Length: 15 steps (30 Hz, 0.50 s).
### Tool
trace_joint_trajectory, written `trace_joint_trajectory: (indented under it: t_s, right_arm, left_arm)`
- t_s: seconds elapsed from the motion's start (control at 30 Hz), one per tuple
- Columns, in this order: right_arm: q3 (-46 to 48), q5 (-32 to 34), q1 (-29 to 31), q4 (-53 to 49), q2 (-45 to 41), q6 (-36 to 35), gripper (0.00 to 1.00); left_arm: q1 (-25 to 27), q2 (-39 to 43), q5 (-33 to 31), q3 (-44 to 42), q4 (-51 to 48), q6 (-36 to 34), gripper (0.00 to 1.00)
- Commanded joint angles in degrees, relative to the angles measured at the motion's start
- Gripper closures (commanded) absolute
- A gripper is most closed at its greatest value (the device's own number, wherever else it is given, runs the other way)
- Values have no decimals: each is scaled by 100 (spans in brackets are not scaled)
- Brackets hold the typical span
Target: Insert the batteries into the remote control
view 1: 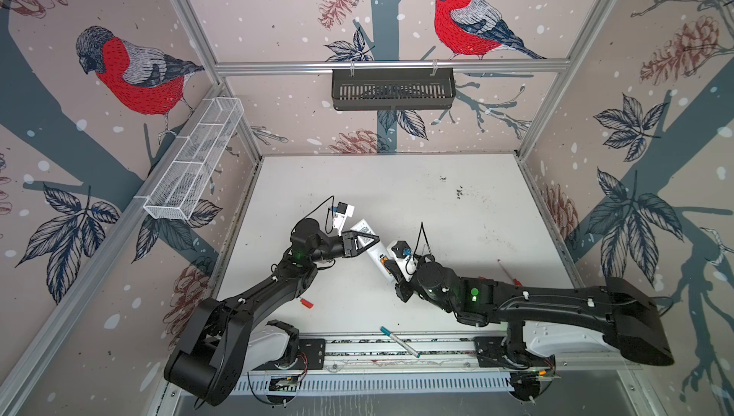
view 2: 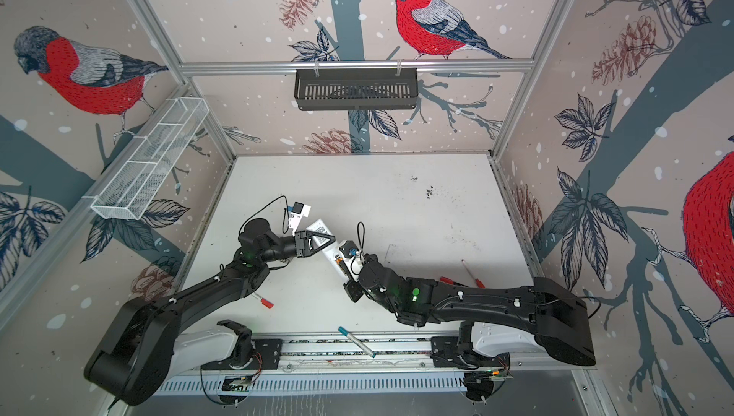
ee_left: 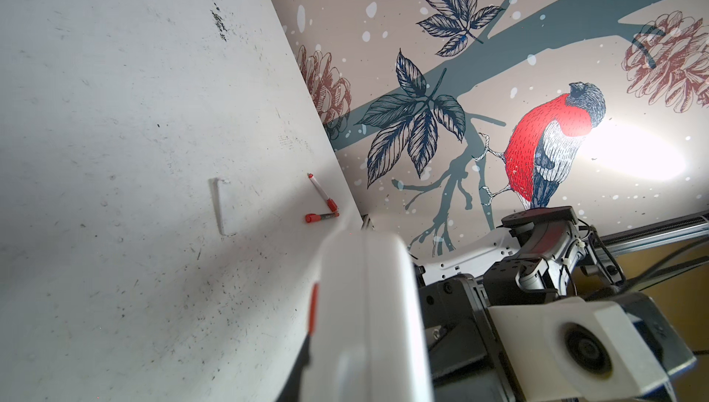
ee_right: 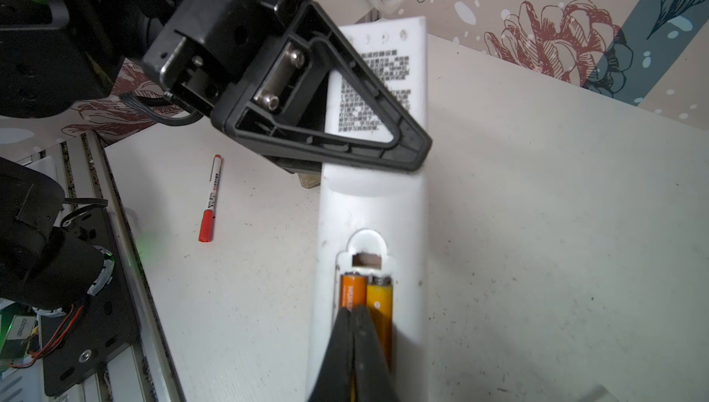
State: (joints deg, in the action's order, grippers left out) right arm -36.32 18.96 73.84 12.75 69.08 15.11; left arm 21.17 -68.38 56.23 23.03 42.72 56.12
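Bird-patterned wallpaper point(view 1: 456, 16) walls in a white counter point(view 1: 397, 195). Near its middle, the left hand point(view 1: 373, 241) is clamped across the label end of the remote control point(ee_right: 372, 204), which faces back-up with its battery bay point(ee_right: 364, 262) uncovered. Both batteries point(ee_right: 353, 290) sit side by side in the bay. The right hand point(ee_right: 353, 313), fingers pressed together, has its tips down on them, nearest the darker orange one.

Likely risks:
- The closed tips could skid off the rounded cells and lever one up.
- A cell not fully seated could spring back out.
- Pressing this far from the left hand's grip could pivot the remote control.

With the bay uncovered, nothing retains the batteries.
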Motion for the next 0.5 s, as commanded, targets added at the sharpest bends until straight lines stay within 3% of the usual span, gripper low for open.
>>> trace_joint_trajectory:
  t_s: [0.0, 0.17, 0.23, 0.37, 0.47]
  right_arm:
    - [21, 142, 49, -777, 44, 87, 94]
    - [25, 343, 43, -1002, -378, 144, 91]
    - [100, 289, -36, -975, -729, 217, 83]
    - [303, -370, -387, -858, -1527, 461, 48]
    - [482, -1167, -786, -779, -1988, 674, 24]
  left_arm:
    - [-8, 45, 347, 35, 896, 351, 100]
    - [-10, 51, 261, 86, 531, 80, 100]
    - [61, 72, 183, 129, 292, -156, 100]
    - [356, 191, -71, 349, -514, -862, 100]
    - [509, 277, -168, 365, -592, -1065, 100]
